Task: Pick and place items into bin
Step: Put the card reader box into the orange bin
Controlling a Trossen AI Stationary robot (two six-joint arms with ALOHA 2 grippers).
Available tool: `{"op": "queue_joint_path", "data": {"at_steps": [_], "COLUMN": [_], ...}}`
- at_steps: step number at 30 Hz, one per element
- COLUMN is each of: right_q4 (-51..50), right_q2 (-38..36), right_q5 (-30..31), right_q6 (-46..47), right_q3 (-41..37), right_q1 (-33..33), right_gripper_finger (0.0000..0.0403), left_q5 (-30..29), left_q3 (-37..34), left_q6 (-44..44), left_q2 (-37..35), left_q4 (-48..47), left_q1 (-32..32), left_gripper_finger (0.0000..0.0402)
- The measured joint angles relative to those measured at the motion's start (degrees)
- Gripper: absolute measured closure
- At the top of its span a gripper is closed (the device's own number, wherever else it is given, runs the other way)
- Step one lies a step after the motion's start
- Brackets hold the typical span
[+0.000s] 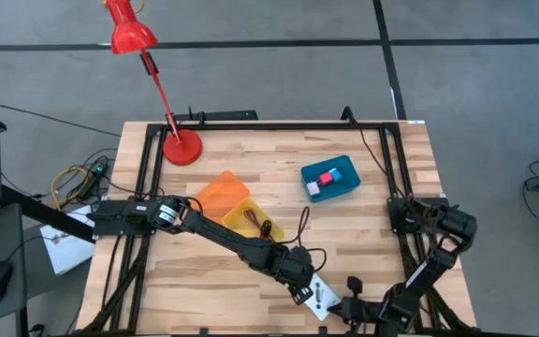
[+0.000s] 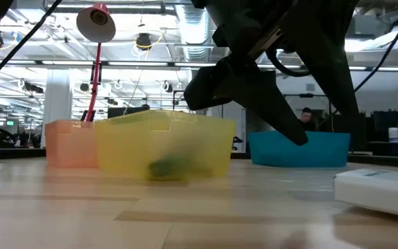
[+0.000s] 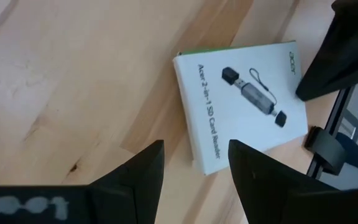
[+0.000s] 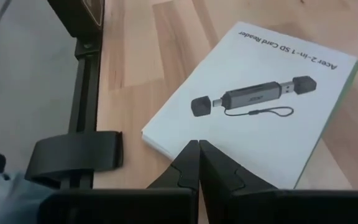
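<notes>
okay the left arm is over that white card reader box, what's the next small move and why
Probably lower the left gripper and close on the near edge of the white box. Its fingers stand open just short of that edge, not touching, and the box lies flat on the table, outside every bin.

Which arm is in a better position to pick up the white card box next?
Probably the left. The left gripper hovers over the white card box with fingers open around its near edge. The right gripper is beside the box too, but its fingers are shut.
</notes>
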Motion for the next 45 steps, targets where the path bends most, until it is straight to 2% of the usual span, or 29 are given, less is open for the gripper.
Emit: {"op": "queue_joint_path", "data": {"at_steps": [7, 13, 17, 21, 28, 40, 45], "right_q4": [0.4, 0.9, 2.4, 3.9, 4.0, 4.4, 4.3], "right_q2": [-0.1, 0.5, 2.1, 2.8, 3.1, 3.7, 3.7], "right_q5": [0.7, 1.0, 1.9, 1.8, 2.3, 3.3, 3.3], "right_q6": [2.8, 2.4, 2.4, 2.4, 2.8, 2.8, 2.8], "right_q3": [-1.1, -1.1, -1.1, -1.1, -1.1, -1.2, -1.2], "right_q1": [0.8, 1.0, 1.1, 1.0, 1.5, 1.5, 1.5], "right_gripper_finger": [0.0403, 0.0403, 0.0403, 0.0403, 0.0403, 0.0403, 0.0403], "left_q5": [0.3, 5.8, 9.1, 8.3, 4.8, 8.9, 8.8], "left_q3": [0.0, -0.1, 0.0, 0.7, 2.7, 0.6, 0.6], "left_q6": [0.2, -1.5, -1.4, 0.2, 1.4, 0.0, -0.7], "left_q2": [0.0, 3.7, 4.5, 4.0, 3.1, 3.8, 3.8], "left_q4": [2.9, 10.3, 10.5, 9.9, -1.8, 5.7, 5.5], "left_q1": [0.0, 0.6, 1.9, 3.1, 3.7, 3.2, 3.2], "left_gripper_finger": [0.0233, 0.0233, 0.0233, 0.0233, 0.0233, 0.0233, 0.0233]}}
